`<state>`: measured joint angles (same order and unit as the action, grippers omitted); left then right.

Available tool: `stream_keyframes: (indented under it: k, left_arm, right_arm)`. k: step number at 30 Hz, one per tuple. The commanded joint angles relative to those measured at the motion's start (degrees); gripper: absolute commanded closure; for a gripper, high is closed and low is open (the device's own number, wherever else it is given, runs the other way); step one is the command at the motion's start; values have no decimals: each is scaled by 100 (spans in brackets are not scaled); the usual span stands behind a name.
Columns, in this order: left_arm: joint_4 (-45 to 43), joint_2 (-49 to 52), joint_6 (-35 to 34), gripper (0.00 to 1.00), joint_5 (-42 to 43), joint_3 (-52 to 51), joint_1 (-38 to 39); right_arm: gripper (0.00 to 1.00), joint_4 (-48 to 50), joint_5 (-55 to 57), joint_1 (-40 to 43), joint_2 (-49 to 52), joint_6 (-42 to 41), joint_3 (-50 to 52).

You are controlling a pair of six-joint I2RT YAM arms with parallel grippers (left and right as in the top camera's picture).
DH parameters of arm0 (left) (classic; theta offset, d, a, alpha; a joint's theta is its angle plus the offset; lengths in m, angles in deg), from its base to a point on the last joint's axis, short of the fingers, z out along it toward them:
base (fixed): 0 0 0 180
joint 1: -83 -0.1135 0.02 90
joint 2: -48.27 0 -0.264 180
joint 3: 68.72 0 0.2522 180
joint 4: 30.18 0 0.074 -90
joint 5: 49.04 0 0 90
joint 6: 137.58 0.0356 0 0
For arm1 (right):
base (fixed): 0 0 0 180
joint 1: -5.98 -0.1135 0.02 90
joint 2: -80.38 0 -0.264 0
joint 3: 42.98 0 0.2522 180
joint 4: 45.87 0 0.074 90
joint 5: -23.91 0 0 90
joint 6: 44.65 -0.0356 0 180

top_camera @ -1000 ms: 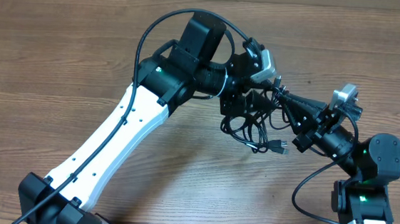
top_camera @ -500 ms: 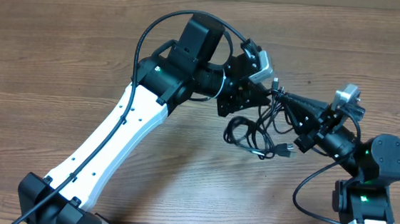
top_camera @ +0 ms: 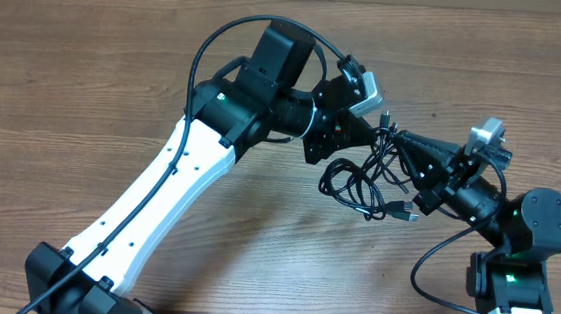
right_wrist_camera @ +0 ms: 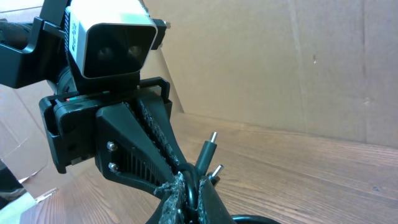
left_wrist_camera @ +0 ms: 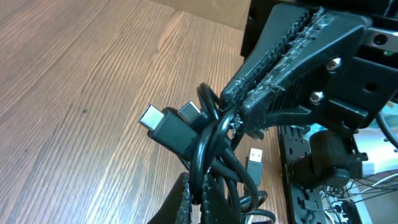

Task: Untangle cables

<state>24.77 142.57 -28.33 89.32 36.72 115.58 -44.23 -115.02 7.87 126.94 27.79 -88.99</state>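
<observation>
At the near edge of the wooden table, the white left arm is stretching diagonally toward the far right. The right arm is standing at the near right corner. Both are leaning inward, so their black bodies are covering part of the table on each side of the cables.

The cables are sitting between the two arms, a little right of the table's middle. Whether the loops are touching the wood cannot be told. The bundle is spreading from the pinch point toward the near edge, so its long axis is running far to near. One plug at the near end is pointing to the right.

Just beyond the loops, the left gripper and the right gripper are meeting tip to tip, each pinched tight on the cables.

In the left wrist view, the right gripper is blocking the upper right. A flat wide plug is pointing left past it, and a USB plug is pointing upward in the picture.

In the right wrist view, the left gripper is filling the left side, and two thin pin plugs are sticking up and away. Farthest, a cardboard wall is standing behind the table.
</observation>
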Motion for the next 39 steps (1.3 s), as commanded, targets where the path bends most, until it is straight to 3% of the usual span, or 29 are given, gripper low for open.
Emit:
stream_keyframes:
  k: [1, 7, 18, 20, 26, 28, 36, 39]
  left_arm:
    - [195, -24, -273, 96, -734, 105, 2]
    - [472, -20, -927, 96, -2090, 105, 2]
    - [555, -20, -918, 96, -2114, 105, -4]
    - [549, -20, -866, 96, -1993, 105, -4]
    - [549, -20, -330, 96, -1121, 105, -4]
    - [549, -20, -293, 96, -1080, 105, -4]
    - [525, -20, -278, 96, -1023, 105, -4]
    - [487, -20, -28, 96, -610, 105, -2]
  right_arm:
    - [96, 83, 127, 76, -26, -50, -157]
    - [96, 87, 127, 76, -26, -48, -157]
    - [96, 74, 302, 76, -7, 4, -157]
    - [88, 72, 297, 76, 55, 7, -157]
    - [43, -341, 249, 76, 511, 1117, -157]
    - [38, -348, 90, 76, 719, 1547, -157]
    - [38, -358, -310, 74, 1097, 2638, -157]
    - [38, -398, -393, 74, 1191, 3067, -157]
